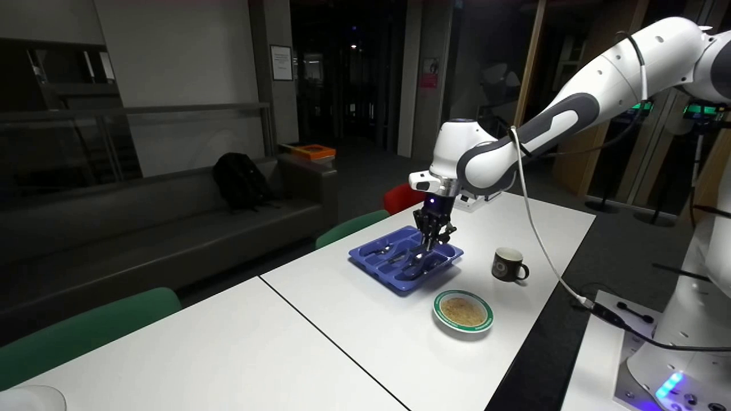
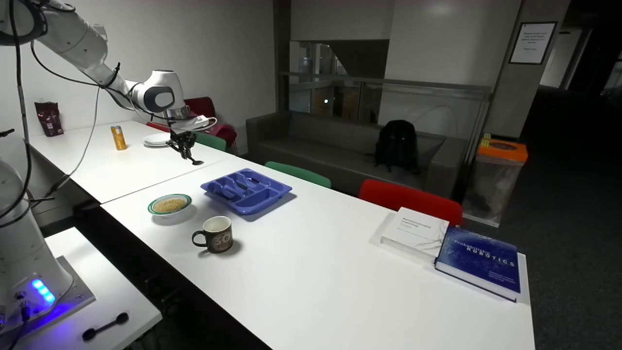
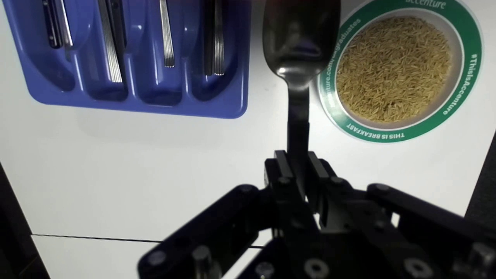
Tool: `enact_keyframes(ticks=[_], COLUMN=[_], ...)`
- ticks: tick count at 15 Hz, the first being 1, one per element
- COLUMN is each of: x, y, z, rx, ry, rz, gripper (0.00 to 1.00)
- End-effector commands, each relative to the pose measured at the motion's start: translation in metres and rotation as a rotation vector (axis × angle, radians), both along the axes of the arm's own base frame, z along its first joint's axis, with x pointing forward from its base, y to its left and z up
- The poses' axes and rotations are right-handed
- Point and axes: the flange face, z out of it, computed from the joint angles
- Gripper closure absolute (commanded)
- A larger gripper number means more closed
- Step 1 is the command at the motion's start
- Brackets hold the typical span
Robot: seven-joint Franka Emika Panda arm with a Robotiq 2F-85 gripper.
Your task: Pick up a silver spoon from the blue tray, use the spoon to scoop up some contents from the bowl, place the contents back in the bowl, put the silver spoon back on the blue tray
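My gripper [image 3: 297, 157] is shut on the handle of a silver spoon [image 3: 298, 42], its dark, shiny head pointing away from the fingers. In an exterior view, gripper [image 2: 188, 155] and spoon [image 2: 198, 162] hang above the table, beyond the bowl. No grains show on the visible face of the spoon's head. The blue tray [image 3: 155, 108] lies at upper left in the wrist view, more cutlery in its compartments. To the right of the spoon stands the green-rimmed bowl [image 3: 422, 131], with tan, rice-like contents [image 3: 393, 69]. Spoon and bowl look apart.
A dark mug [image 2: 217, 235] stands near the bowl and tray. Farther along the table are an orange can [image 2: 118, 137] and white plates [image 2: 156, 140]. Two books [image 2: 478, 262] lie near the opposite end. A white cable [image 1: 537, 211] hangs from the arm.
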Motion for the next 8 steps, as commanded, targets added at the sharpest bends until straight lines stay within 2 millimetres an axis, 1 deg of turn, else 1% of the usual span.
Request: enact_keyframes(ticks=[1,5,8], x=[0.038,0.067,0.086], y=[0.01,0.008,0.001], z=[0.016,0.021,0.016], rx=[-0.025,-0.043,-0.052], ry=[0.02,0.04,0.041], rz=[0.042,0.098,0.149], gripper=[0.97,0.97,0.97])
